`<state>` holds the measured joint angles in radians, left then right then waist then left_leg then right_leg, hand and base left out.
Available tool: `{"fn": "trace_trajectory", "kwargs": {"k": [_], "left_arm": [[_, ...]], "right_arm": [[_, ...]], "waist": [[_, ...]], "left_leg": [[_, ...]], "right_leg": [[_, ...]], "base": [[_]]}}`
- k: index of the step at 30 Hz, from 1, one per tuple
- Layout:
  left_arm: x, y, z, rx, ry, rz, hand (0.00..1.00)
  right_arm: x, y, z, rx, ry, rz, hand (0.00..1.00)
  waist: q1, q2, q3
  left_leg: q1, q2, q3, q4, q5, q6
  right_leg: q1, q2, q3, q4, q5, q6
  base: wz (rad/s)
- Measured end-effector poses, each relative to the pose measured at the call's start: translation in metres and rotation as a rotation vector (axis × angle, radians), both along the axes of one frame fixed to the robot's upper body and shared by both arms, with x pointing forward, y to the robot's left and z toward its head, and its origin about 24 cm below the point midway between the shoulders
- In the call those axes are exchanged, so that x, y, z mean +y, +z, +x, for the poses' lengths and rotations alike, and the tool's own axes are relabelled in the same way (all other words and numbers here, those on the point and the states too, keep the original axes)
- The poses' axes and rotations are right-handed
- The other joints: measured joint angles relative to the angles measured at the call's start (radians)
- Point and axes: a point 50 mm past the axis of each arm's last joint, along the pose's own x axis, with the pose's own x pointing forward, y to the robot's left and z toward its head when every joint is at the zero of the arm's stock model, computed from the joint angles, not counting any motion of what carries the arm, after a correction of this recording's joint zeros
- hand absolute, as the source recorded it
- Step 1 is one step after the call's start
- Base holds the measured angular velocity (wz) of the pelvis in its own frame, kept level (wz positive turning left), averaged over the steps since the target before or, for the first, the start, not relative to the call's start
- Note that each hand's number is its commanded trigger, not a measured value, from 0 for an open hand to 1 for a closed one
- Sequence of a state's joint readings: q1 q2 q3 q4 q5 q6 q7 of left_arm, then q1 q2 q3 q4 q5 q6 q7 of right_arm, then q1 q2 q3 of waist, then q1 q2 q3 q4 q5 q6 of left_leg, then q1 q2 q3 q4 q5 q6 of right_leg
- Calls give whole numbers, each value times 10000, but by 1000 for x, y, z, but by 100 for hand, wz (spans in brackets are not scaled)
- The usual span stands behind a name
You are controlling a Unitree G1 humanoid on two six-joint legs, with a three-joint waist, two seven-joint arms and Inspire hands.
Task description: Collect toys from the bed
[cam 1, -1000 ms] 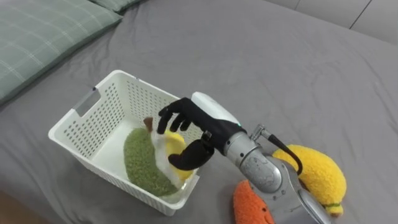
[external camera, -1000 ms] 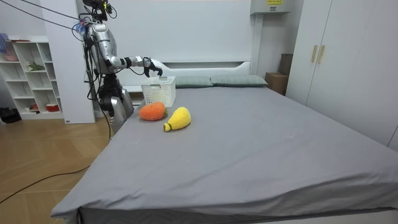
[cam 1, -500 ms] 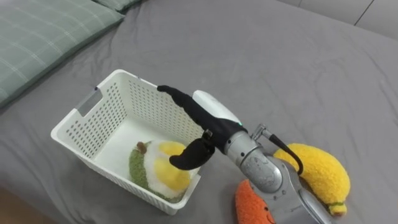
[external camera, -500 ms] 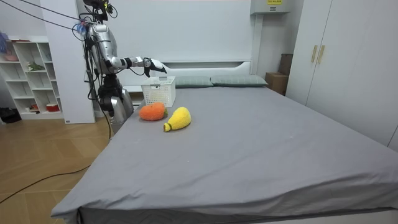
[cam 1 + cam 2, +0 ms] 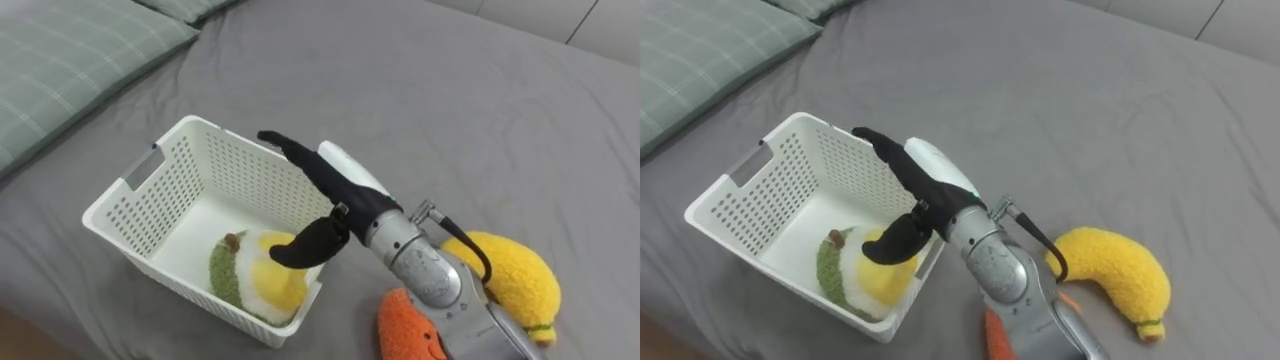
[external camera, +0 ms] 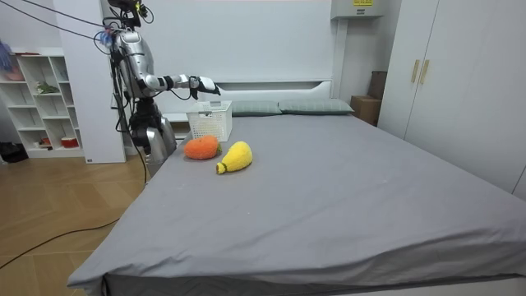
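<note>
Grey-sheeted bed (image 5: 460, 110) fills most of room; wood floor (image 6: 57, 214), white wardrobe (image 6: 468, 90) at room view's right, white shelf unit (image 6: 37, 99) at room view's left. Robot stands at bed's head-end corner. Green checked pillow (image 5: 60, 70) beyond white basket (image 5: 130, 215). Right hand (image 5: 325, 185) hovers over basket's near corner, fingers straight and spread, holding nothing. Yellow plush (image 5: 515, 285) and orange plush (image 5: 405, 335) lie on sheet beside basket, partly behind forearm. Green-and-yellow plush (image 5: 250, 280), brown stem, lies inside basket.

The right robot hand (image 5: 923, 200) spreads straight fingers over a white basket (image 5: 732, 205) holding a green-and-yellow plush toy (image 5: 853, 277).
</note>
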<state>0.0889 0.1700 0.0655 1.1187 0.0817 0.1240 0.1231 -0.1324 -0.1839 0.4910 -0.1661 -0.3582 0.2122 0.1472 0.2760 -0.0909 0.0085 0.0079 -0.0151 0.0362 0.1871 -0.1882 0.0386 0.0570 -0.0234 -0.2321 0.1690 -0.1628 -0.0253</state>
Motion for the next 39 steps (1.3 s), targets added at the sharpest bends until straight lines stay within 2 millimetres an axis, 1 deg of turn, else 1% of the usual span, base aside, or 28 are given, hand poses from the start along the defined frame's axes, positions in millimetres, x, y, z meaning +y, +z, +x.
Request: {"fn": "trace_trajectory", "kwargs": {"k": [3, 5, 7, 9, 11, 12, 16, 17, 20, 22, 23, 24, 25, 27, 28, 29, 31, 33, 34, 35, 39], "left_arm": [[2, -1, -8, 122, 268, 14, 0], [4, -1, -17, 270, 525, 66, 0], [5, -1, -19, 308, 633, 65, 0], [6, -1, -20, 317, 726, 86, 0], [8, -1, -24, 342, 960, 106, 0], [9, -1, -26, 361, 1139, 128, 0], [14, 0, -32, 450, 1572, 198, 0], [14, 0, -33, 495, 1690, 221, 0], [16, 0, -40, 708, 1756, 352, 0], [16, 0, -42, 821, 1644, 440, 0], [16, 0, -49, 1010, 1621, 465, 0], [16, 0, -50, 1052, 1602, 464, 0], [17, 0, -54, 1194, 1598, 476, 0], [17, 0, -58, 1348, 1556, 514, 0], [17, 0, -60, 1425, 1497, 544, 0], [18, 0, -61, 1489, 1444, 569, 0], [19, 1, -63, 1552, 1433, 587, 0], [21, 1, -65, 1595, 1418, 583, 0], [21, 2, -66, 1613, 1408, 573, 0], [21, 2, -67, 1641, 1409, 568, 0], [22, 2, -71, 1735, 1443, 584, 0]], "right_arm": [[-14, 1, 6, -216, -646, -36, 0], [-23, -3, 9, -251, -1227, -16, 0], [-31, -5, 10, -281, -1674, -30, 0], [-39, -8, 9, -287, -2110, 23, 0], [-44, -10, 9, -266, -2409, 14, 0], [-48, -10, 9, -264, -2594, 26, 0], [-68, -11, 13, -293, -3478, -35, 0], [-73, -12, 13, -264, -3659, -38, 0], [-82, -15, 12, -183, -3961, -144, 0], [-95, -26, 12, 238, -4297, -629, 0], [-100, -30, 12, 405, -4392, -921, 0], [-103, -31, 11, 443, -4457, -1057, 0], [-109, -32, 10, 473, -4658, -1164, 0], [-118, -32, 10, 489, -4881, -1417, 0], [-124, -33, 10, 495, -5056, -1570, 0], [-129, -34, 10, 546, -5262, -1618, 0], [-134, -34, 10, 583, -5458, -1665, 0], [-143, -44, 9, 944, -5750, -1814, 0], [-149, -52, 7, 1311, -5933, -1998, 0], [-153, -59, 5, 1626, -6086, -2113, 0], [-164, -77, -1, 2455, -6382, -2435, 0]], "waist": [[-89, -4, 0], [-264, -29, -17], [-309, -52, -25], [-323, -88, -51], [-416, -108, -62], [-521, -124, -73], [-661, -129, -74], [-722, -134, -74], [-813, -146, -78], [-934, -174, -80], [-1015, -176, -79], [-1046, -177, -80], [-1080, -226, -104], [-1122, -207, -84], [-1136, -254, -104], [-1164, -271, -98], [-1228, -369, -110], [-1242, -444, -131], [-1239, -504, -153], [-1242, -548, -142], [-1269, -590, -118]], "left_leg": [[85, -3, -10, 0, 0, 2], [143, -4, -10, -7, 3, 6], [135, -4, 2, 1, 10, 14], [156, 0, 35, 1, 11, 14], [224, 2, 48, -1, 10, 15], [234, 2, 55, 2, 10, 15], [282, 2, 52, 8, 8, 16], [294, 3, 92, 6, 8, 16], [307, 16, 131, 2, 7, 17], [315, 12, 147, 2, 5, 21], [314, 11, 156, 3, 3, 24], [315, 10, 154, 4, 1, 26], [310, 10, 155, 2, 1, 27], [307, 11, 155, 0, -2, 28], [303, 13, 166, -2, -1, 28], [298, 14, 187, -2, -2, 27], [272, 17, 178, 5, -1, 27], [260, 17, 188, 13, -2, 27], [230, 17, 191, 24, -3, 28], [202, 16, 186, 29, -2, 29], [153, 13, 192, 34, -3, 35]], "right_leg": [[100, -2, -9, -13, 5, 9], [160, -9, -25, -9, 6, 9], [159, -21, -42, -3, 7, 11], [180, -19, -35, -1, 7, 11], [246, -20, -35, -4, 7, 12], [252, -22, -33, -3, 6, 13], [283, -30, 0, 10, 9, 17], [289, -33, 66, 10, 9, 18], [279, -30, 98, 9, 10, 17], [278, -23, 107, 18, 12, 20], [271, -25, 108, 18, 13, 24], [267, -26, 106, 18, 14, 24], [258, -25, 107, 18, 14, 25], [250, -22, 110, 13, 14, 25], [245, -18, 114, 6, 14, 25], [241, -18, 117, 2, 14, 25], [223, -11, 125, 1, 14, 24], [215, -11, 126, 9, 14, 24], [186, -16, 128, 17, 14, 24], [154, -21, 148, 23, 19, 28], [100, -21, 192, 30, 33, 39]], "base": [[0], [0], [0], [0], [0], [0], [0], [0], [-7], [0], [0], [0], [0], [0], [0], [0], [0], [0], [0], [-5], [-3]]}}
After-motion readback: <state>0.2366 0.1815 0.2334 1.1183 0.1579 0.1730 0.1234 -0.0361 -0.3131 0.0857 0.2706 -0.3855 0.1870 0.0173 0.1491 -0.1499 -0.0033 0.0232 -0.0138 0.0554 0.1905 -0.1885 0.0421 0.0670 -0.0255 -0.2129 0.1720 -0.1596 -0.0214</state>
